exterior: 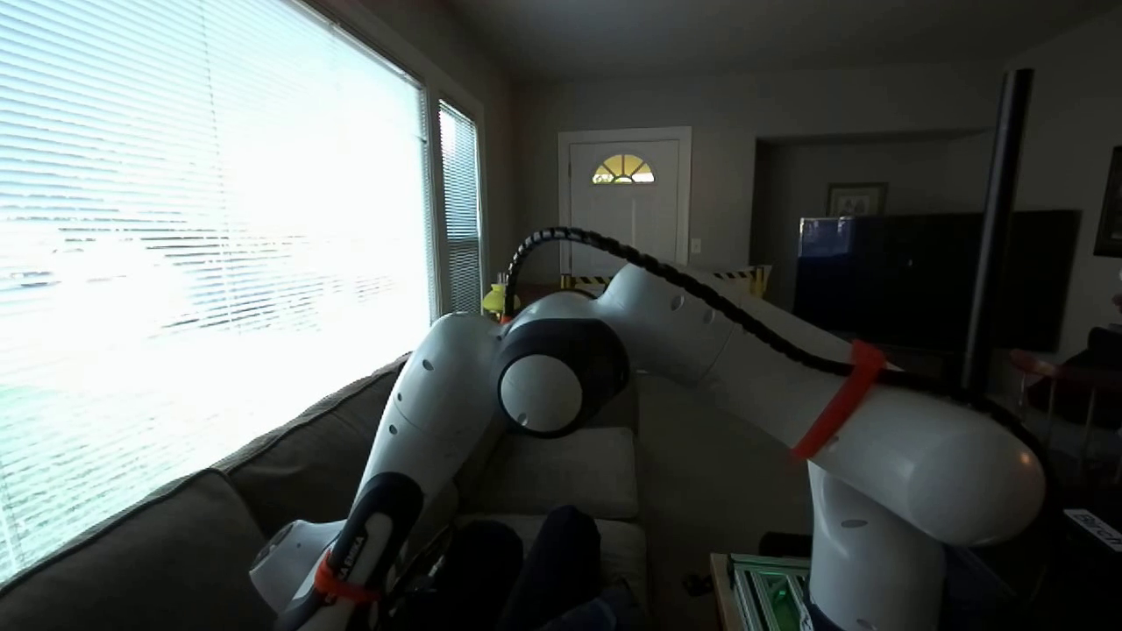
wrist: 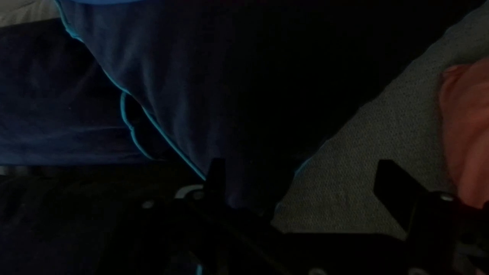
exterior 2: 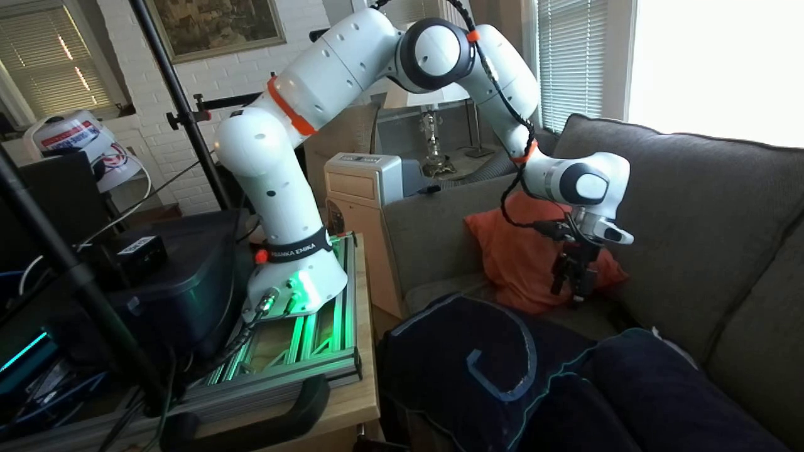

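Observation:
My gripper [exterior 2: 570,292] points down over the sofa seat, in front of an orange pillow [exterior 2: 521,251]. In the wrist view the gripper [wrist: 301,163] stands open, its dark fingers wide apart with nothing held between them. Beneath it lies the corner of a navy pillow [wrist: 191,76] with bright blue piping, beside grey seat fabric [wrist: 355,172]. A second navy pillow [wrist: 57,95] lies at the left, and the orange pillow [wrist: 466,130] at the right edge. Both navy pillows, one with a blue curved mark [exterior 2: 502,376], lie nearer the camera. Deep shadow hides the lower part of the wrist view.
The sofa backrest [exterior 2: 710,220] rises close behind the gripper, below a bright window [exterior: 219,219]. A sofa armrest [exterior 2: 440,220] stands on the far side. The arm's base sits on a wooden table [exterior 2: 339,402], near a black pole [exterior 2: 182,107] and a dark bin [exterior 2: 176,276].

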Robot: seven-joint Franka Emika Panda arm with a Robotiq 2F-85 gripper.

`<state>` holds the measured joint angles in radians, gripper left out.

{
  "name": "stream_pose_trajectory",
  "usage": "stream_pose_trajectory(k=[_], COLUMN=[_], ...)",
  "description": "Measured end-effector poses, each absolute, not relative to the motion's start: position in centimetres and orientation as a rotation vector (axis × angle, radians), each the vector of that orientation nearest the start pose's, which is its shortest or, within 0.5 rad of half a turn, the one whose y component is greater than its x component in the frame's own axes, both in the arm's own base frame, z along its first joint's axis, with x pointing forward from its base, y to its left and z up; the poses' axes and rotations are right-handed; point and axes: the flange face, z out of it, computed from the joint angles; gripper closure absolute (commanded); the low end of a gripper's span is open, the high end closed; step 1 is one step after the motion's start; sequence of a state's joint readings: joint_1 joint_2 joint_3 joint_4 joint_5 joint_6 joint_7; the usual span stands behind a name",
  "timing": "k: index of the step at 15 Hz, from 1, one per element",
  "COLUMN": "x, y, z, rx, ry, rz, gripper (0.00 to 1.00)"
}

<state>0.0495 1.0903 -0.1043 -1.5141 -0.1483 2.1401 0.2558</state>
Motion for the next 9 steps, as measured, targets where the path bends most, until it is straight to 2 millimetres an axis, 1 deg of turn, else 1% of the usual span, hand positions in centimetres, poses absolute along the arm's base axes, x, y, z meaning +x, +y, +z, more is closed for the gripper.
stream_pose_trajectory(k=[2, 6, 9], x=[61.51, 61.69, 61.12], y=[-3.74, -3.91, -4.13], z=[-1.61, -1.38, -1.82], rx=[-3.296, -3.333, -3.366], ry=[0.262, 0.24, 0.203], rz=[0.737, 0.732, 0.761], gripper=[0.0, 0.0, 0.0])
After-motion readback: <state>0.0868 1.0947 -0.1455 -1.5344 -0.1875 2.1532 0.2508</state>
